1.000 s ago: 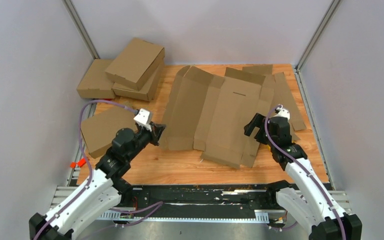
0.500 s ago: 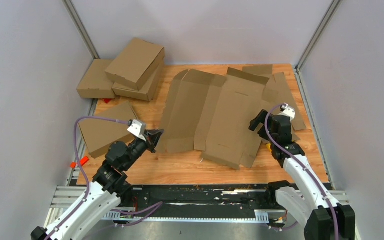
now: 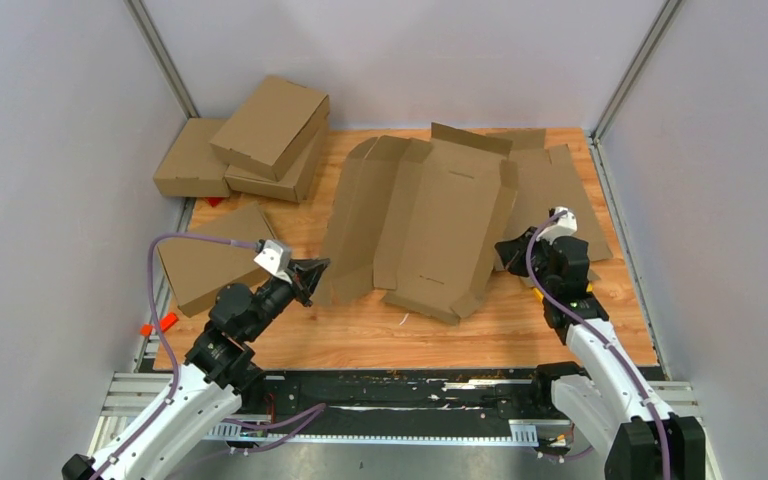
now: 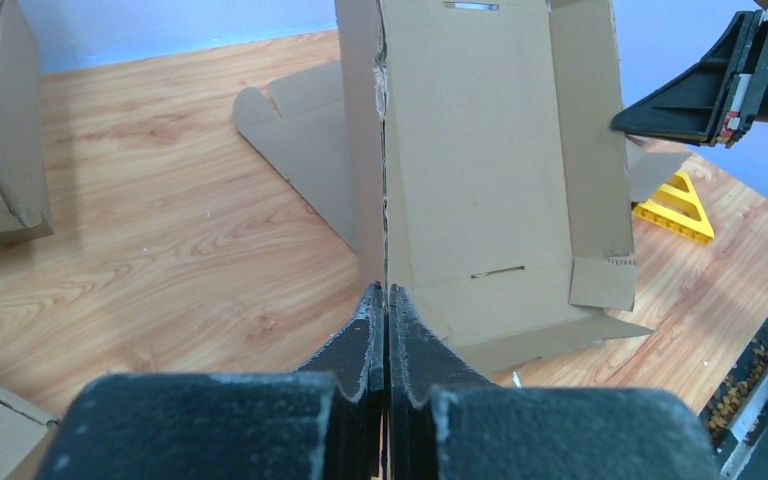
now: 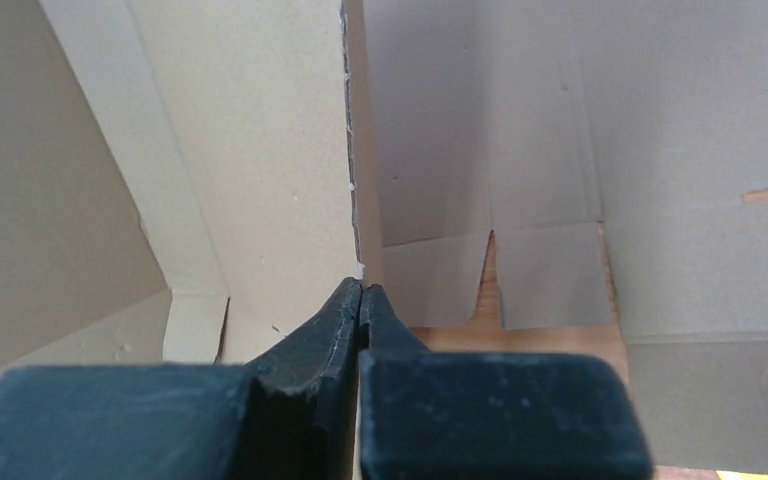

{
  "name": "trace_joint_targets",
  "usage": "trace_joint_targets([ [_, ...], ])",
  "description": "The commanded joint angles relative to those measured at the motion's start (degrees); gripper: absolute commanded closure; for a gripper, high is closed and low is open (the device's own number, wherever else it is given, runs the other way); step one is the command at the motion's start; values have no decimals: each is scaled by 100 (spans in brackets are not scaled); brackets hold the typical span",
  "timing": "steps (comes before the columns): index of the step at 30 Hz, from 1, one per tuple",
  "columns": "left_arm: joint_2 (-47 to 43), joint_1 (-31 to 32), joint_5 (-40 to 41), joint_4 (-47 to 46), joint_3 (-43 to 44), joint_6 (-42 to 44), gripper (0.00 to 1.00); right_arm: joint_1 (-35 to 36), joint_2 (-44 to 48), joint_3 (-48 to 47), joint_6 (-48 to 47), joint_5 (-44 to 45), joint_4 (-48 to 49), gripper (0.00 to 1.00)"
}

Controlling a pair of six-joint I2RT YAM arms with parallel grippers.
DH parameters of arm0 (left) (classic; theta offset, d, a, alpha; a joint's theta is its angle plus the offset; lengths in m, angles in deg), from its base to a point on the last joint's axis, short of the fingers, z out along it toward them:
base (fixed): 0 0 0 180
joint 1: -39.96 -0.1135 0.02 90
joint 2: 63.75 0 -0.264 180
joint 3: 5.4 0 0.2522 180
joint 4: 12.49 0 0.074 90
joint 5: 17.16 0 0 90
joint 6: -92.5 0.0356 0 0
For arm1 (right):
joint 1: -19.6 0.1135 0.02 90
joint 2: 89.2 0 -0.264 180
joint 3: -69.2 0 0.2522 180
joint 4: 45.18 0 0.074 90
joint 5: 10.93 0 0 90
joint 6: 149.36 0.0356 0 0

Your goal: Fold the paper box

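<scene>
The paper box (image 3: 430,230) is a flat brown die-cut sheet lying across the middle of the wooden table, with its right side lifted off the surface. My left gripper (image 3: 314,272) is shut on the sheet's near left edge. In the left wrist view that edge (image 4: 384,180) runs straight into the closed gripper (image 4: 387,292). My right gripper (image 3: 505,250) is shut on the sheet's right edge. The right wrist view shows the cardboard (image 5: 260,130) standing up from between the closed gripper (image 5: 361,287).
Folded brown boxes (image 3: 260,140) are stacked at the back left. A closed cardboard box (image 3: 210,258) lies by the left arm, and a flat sheet (image 3: 560,185) lies under the box at the right. A yellow triangle (image 4: 675,208) sits near the right arm. Walls close off three sides.
My right gripper has shut on the box's right edge and raised that side. The sheet has shifted left and tilted. The left arm drew back toward the near edge, still gripping.
</scene>
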Motion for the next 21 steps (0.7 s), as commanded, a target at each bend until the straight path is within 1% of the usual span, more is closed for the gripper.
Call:
trace_joint_targets([
  [1, -120, 18, -199, -338, 119, 25, 100, 13, -5, -202, -251, -687, 538, 100],
  [3, -370, 21, -204, -357, 53, 23, 100, 80, 15, -207, -312, -788, 688, 100],
  [6, -741, 25, -16, -669, -234, -2, 100, 278, 17, -268, -449, -655, 874, 100],
  [9, -742, 23, 93, -1078, -446, -30, 100, 555, -180, -445, -634, -480, 1029, 100],
  [11, -571, 23, 262, -1236, -520, -25, 100, 886, -370, -571, -901, -94, 1002, 100],
  [14, -189, 26, 544, -1241, -535, 7, 100, 1532, -612, -593, -1284, 797, 973, 100],
  [15, -88, 32, 613, -1222, -544, 10, 100, 1632, -704, -567, -1303, 921, 1013, 98],
  [17, 59, 30, 752, -1061, -519, 47, 100, 1653, -848, -498, -1245, 984, 1129, 82],
  [19, 96, 33, 739, -875, -482, 110, 100, 1650, -921, -456, -1168, 1052, 1180, 68],
  [21, 3, 33, 502, -749, -515, 195, 100, 1633, -965, -464, -1108, 1057, 1171, 57],
])
